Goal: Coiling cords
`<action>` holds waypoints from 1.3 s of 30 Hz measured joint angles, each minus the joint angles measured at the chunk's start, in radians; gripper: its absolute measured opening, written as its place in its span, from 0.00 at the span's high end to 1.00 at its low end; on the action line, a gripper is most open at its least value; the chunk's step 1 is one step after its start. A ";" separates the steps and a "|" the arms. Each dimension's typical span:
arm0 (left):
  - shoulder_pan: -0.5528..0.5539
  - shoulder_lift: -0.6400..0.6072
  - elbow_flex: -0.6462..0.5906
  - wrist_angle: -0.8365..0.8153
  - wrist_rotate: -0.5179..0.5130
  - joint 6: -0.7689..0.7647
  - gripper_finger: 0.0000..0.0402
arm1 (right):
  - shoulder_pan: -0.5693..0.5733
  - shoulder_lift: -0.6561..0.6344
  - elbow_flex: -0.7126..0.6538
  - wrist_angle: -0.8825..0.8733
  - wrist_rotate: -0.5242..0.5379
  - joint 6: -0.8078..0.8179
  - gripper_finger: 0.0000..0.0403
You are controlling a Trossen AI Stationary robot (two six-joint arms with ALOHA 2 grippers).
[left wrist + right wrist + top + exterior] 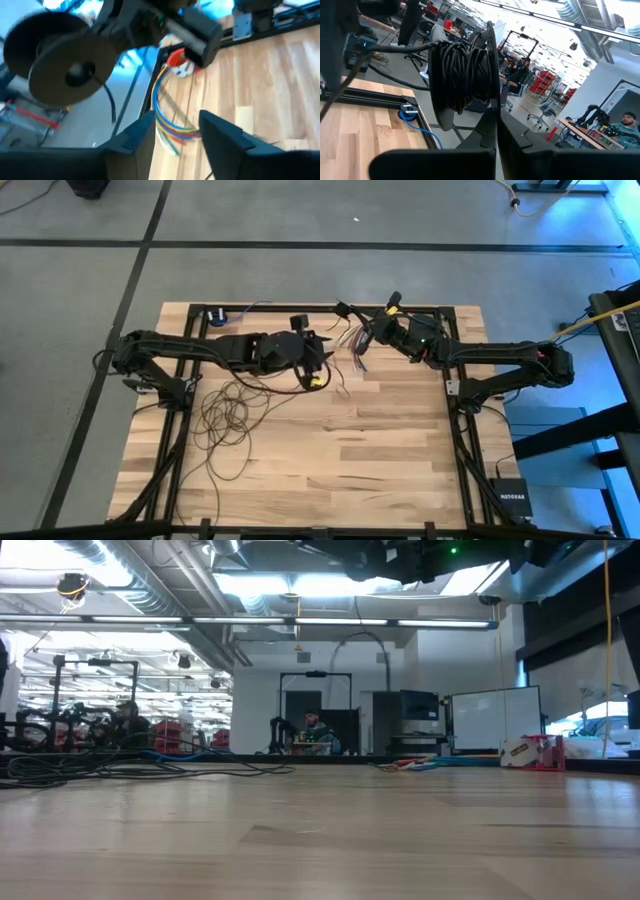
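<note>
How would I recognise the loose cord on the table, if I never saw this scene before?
On the wooden table, look near the left arm's side, below the left gripper. There the cord lies as thin dark wire in many tangled loops, unlike the short multicoloured wires between the two grippers.

The worktop (380, 450) is pale, smooth wooden planks with a matt finish; the cords (228, 415) look like thin dark wire.
</note>
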 joint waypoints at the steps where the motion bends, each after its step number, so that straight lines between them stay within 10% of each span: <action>1: 0.006 -0.001 0.000 -0.009 0.000 -0.018 0.63 | 0.000 0.000 0.000 0.000 0.000 0.000 0.99; 17: 0.112 -0.004 -0.144 0.159 0.372 -0.091 0.64 | 0.000 0.000 0.000 0.001 0.000 0.000 0.99; 28: 0.111 0.011 -0.144 0.180 0.383 -0.082 0.70 | 0.000 0.000 0.000 0.001 0.000 0.000 0.99; 39: 0.116 0.041 -0.144 0.145 0.383 -0.062 0.98 | 0.000 0.000 0.000 0.001 0.000 0.000 0.99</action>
